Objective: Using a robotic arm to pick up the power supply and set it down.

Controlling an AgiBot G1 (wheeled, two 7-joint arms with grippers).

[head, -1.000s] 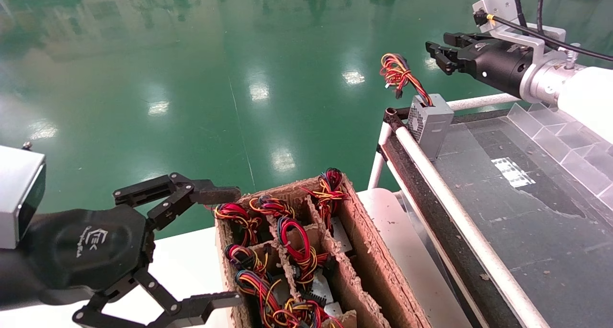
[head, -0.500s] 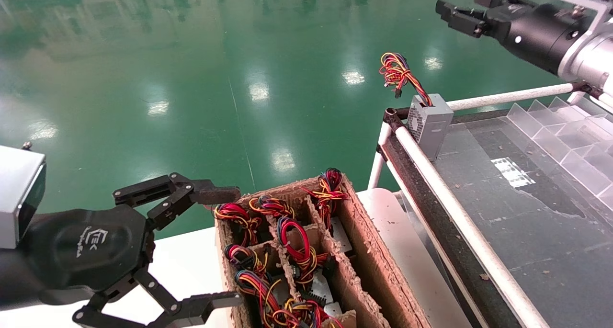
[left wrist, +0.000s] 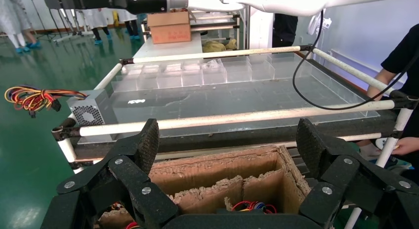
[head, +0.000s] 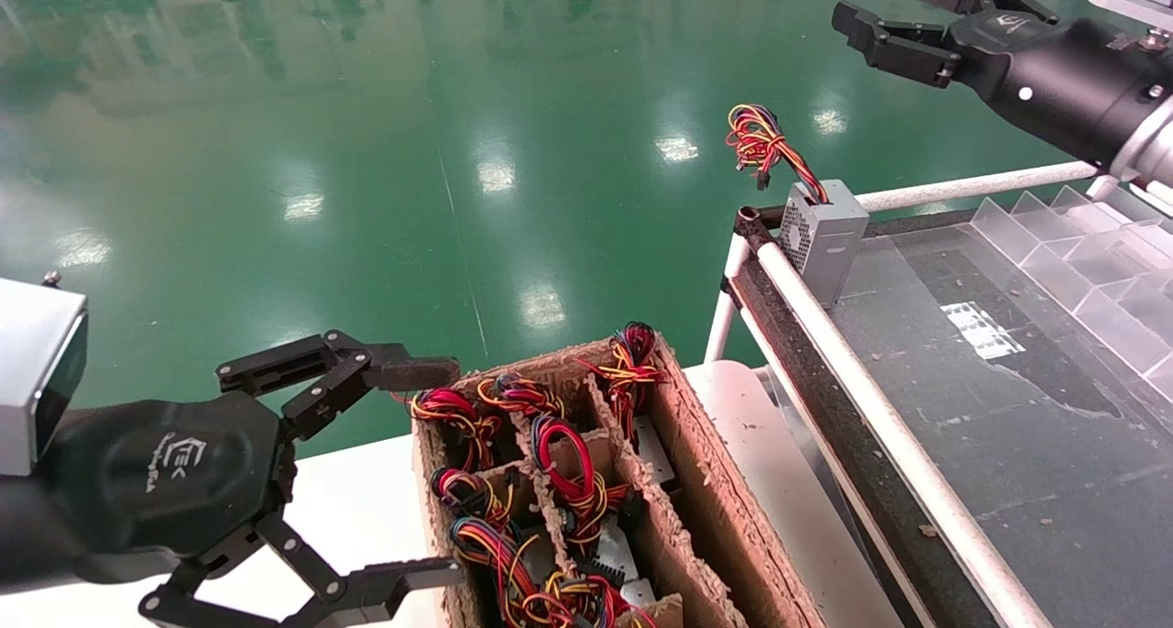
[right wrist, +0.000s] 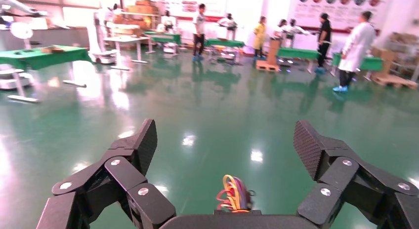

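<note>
power supply (head: pixel 822 234) stands upright at the far left corner of the dark desk (head: pixel 1008 399), its wire bundle (head: pixel 759 142) sticking up to the left. we see our right gripper (head: pixel 893 25) high at the far right, well apart from it, fingers spread and empty. our left gripper (head: pixel 403 468) sits parked near left beside the cardboard box (head: pixel 724 509), fingers wide apart

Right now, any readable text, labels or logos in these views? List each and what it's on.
"TEK": white logo on the black linkage-finger left gripper; the smaller line under it is unreadable.
White logo on the black right gripper: unreadable.
White label patch on the dark tray table: unreadable.
Wall posters, right wrist view: blurred.
</note>
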